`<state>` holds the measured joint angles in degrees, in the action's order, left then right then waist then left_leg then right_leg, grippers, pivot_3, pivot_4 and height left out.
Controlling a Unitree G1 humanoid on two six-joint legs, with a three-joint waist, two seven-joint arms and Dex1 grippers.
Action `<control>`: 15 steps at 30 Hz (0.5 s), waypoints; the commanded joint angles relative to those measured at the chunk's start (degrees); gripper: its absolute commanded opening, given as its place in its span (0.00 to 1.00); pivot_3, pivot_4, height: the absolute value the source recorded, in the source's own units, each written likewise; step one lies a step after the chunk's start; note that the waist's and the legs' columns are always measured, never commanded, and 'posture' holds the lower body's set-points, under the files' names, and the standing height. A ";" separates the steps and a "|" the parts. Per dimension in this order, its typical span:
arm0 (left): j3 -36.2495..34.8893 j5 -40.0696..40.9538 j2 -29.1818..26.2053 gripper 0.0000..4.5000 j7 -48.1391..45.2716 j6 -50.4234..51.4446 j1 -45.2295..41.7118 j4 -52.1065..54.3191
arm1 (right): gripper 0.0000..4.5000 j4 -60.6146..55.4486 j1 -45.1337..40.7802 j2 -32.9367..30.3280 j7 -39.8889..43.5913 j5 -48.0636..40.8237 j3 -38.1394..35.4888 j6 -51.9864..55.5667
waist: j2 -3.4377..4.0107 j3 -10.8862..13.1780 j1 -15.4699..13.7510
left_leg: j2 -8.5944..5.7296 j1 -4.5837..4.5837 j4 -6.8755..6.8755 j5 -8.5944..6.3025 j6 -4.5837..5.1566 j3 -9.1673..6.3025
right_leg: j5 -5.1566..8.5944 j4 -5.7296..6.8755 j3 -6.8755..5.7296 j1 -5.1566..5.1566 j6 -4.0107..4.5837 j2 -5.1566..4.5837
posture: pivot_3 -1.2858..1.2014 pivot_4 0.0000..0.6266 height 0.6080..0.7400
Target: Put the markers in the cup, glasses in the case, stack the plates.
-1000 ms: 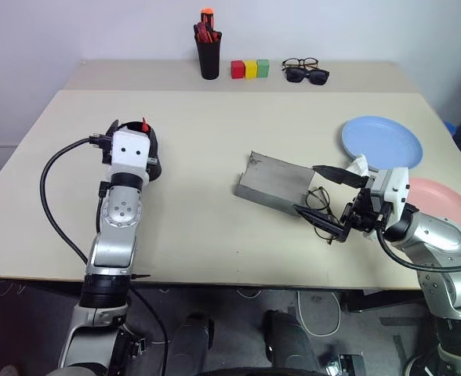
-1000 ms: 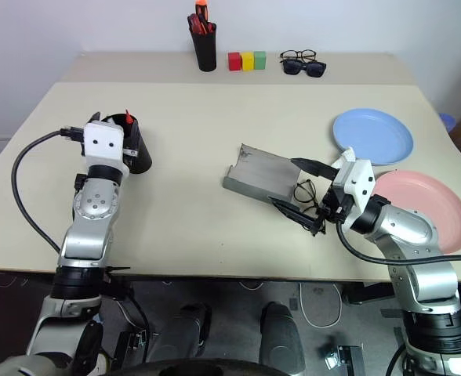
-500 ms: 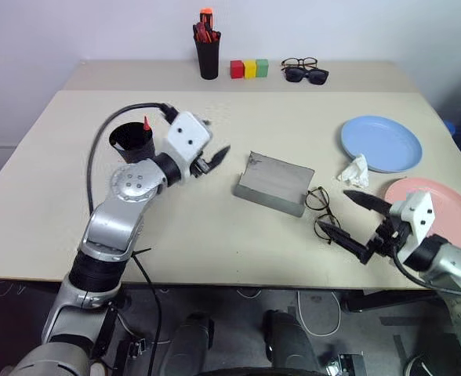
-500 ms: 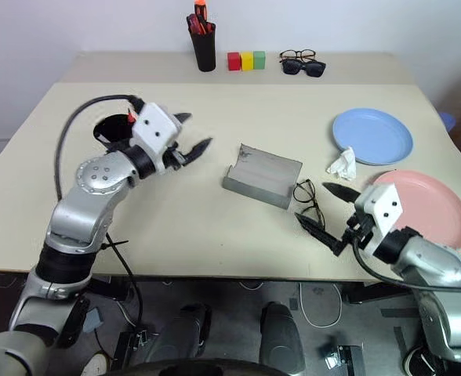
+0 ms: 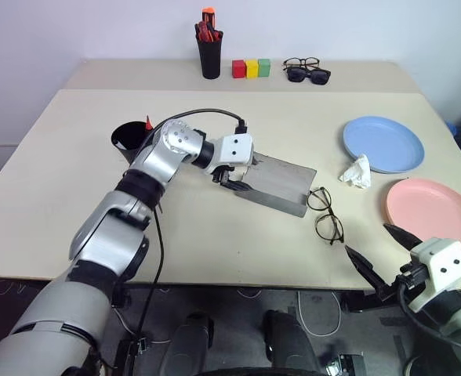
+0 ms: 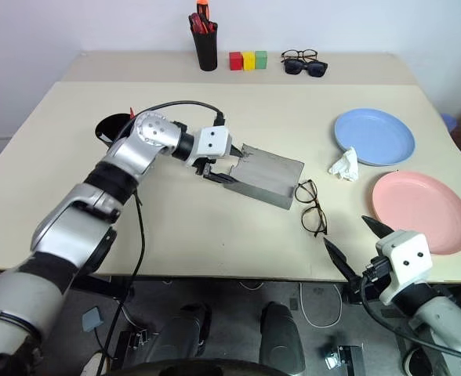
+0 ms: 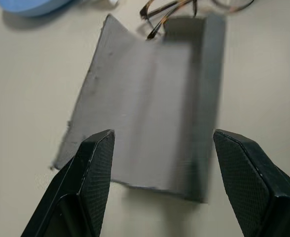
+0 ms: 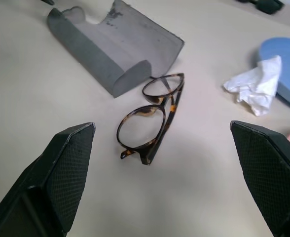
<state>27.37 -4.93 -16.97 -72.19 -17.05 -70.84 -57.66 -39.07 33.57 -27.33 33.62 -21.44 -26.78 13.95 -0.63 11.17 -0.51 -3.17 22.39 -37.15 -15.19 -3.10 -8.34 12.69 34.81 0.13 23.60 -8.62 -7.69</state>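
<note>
The grey case [image 5: 276,182] lies open mid-table, nothing inside it. My left gripper [image 5: 229,178] is open at the case's left end, and its fingers [image 7: 93,168] stand wide on either side of that end. The glasses [image 5: 325,213] lie folded on the table just off the case's right end. Near the table's front edge, short of the glasses, my right gripper [image 5: 368,241] is open and holds nothing. A red marker tip [image 5: 147,123] sticks out of the black cup [image 5: 128,138]. The blue plate [image 5: 383,143] and pink plate [image 5: 433,216] lie side by side, apart.
A crumpled white tissue [image 5: 356,171] lies against the blue plate's near rim. At the back stand a black pen holder [image 5: 208,52], three coloured blocks [image 5: 250,68] and two other pairs of glasses [image 5: 307,71]. The left arm's black cable arcs above the table.
My left arm swung right from the cup to the case's left end. My right gripper drew back from the glasses toward the front edge. The glasses stayed put.
</note>
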 commanded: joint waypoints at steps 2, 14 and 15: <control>0.39 -4.87 2.73 0.71 -0.92 -6.66 -4.23 -9.33 | 1.00 -3.14 0.60 0.98 -1.40 0.75 0.18 -1.22 | 0.00 0.00 -0.04 | -0.01 0.01 0.05 -0.07 0.12 0.03 | 0.01 0.03 0.02 0.04 0.02 0.00 | 0.52 0.24 1.00; 0.28 -12.91 6.95 0.32 -1.53 -8.86 -6.68 -16.00 | 1.00 -3.39 -0.06 0.62 -2.27 0.56 -0.21 -0.37 | -0.04 0.03 -0.15 | 0.00 -0.02 -0.06 -0.09 0.14 0.05 | 0.16 0.15 0.02 -0.01 -0.23 -0.01 | 0.52 0.24 1.00; -0.08 -12.79 7.15 0.21 -2.06 -8.73 -6.66 -15.93 | 1.00 -2.90 -0.07 0.61 -2.02 0.52 -0.38 -0.70 | -0.04 0.03 -0.14 | 0.00 -0.02 -0.06 -0.09 0.14 0.05 | 0.16 0.15 0.02 -0.01 -0.23 -0.01 | 0.52 0.24 1.00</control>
<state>28.41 -17.54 -9.88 -73.42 -25.62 -75.11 -74.05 -41.31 33.59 -26.53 31.42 -20.54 -26.02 14.29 -0.67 11.19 -0.65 -3.17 22.37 -37.20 -15.28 -2.96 -8.29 12.85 34.97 0.15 23.59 -8.85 -7.70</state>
